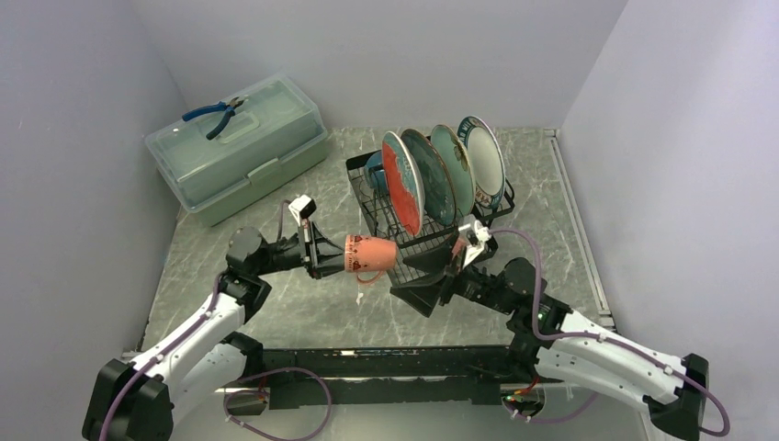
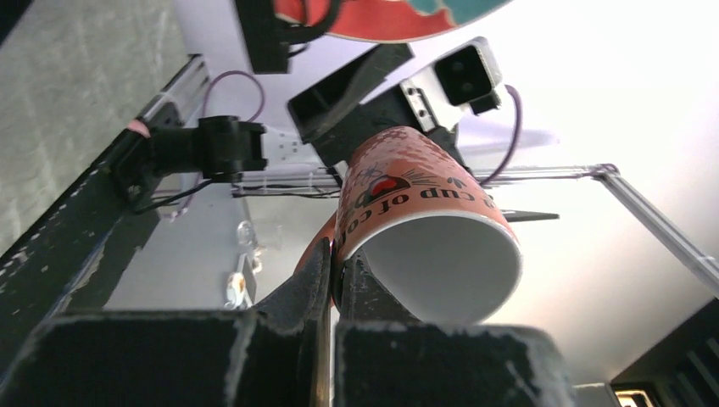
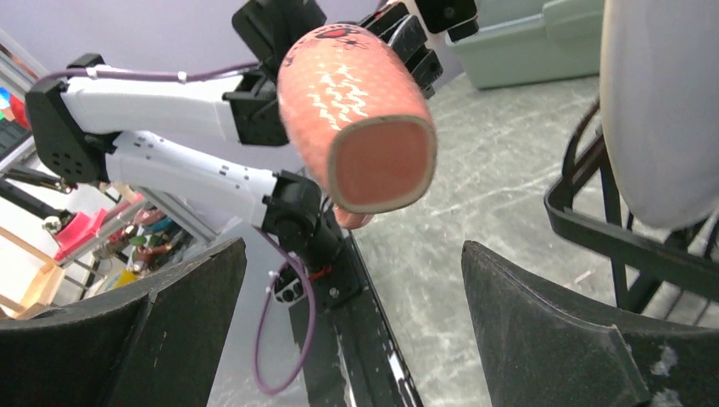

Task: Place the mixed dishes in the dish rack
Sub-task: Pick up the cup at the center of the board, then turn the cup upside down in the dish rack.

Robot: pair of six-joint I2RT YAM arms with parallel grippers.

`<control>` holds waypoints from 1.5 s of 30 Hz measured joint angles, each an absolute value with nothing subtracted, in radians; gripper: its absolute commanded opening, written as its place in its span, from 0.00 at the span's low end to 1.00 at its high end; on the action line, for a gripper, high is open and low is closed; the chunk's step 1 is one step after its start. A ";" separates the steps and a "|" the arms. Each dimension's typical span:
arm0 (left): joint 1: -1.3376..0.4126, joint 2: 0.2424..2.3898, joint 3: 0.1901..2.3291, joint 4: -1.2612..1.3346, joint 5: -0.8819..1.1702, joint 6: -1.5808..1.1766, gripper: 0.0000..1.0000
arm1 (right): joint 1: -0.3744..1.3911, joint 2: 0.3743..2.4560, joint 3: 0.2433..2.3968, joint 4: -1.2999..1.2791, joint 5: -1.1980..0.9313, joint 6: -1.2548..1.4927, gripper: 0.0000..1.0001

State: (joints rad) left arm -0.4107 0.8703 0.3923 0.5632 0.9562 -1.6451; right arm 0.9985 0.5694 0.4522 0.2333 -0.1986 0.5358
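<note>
One pink mug (image 1: pixel 370 254) in left fingers (image 2: pixel 309 284).

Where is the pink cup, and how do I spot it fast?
Find the black wire rack with plates standing in it. At its near left corner, the left fingers pinch a pink mug by its rim, so it lies sideways in the air. It's the only dish held off the table.

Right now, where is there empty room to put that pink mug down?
The front rows of the dish rack look bare, between the red plate and the right gripper. The marble table is bare between the green box and the rack. The rack's back is crowded with plates.
</note>
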 measured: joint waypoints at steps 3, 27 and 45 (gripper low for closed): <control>-0.409 0.875 0.379 0.702 0.950 -1.716 0.00 | 1.012 0.624 0.452 0.335 -0.178 0.536 1.00; -0.409 0.886 0.381 1.221 0.745 -1.861 0.00 | 1.148 1.062 0.665 1.025 -0.113 0.403 0.99; -0.409 0.951 0.393 1.438 0.685 -1.932 0.00 | 1.158 1.278 0.841 1.230 -0.159 0.356 0.65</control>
State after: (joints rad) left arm -0.4091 0.9508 0.3931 1.4380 0.6849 -1.9316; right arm 1.1584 1.2781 0.8410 1.2304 -0.1585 0.3561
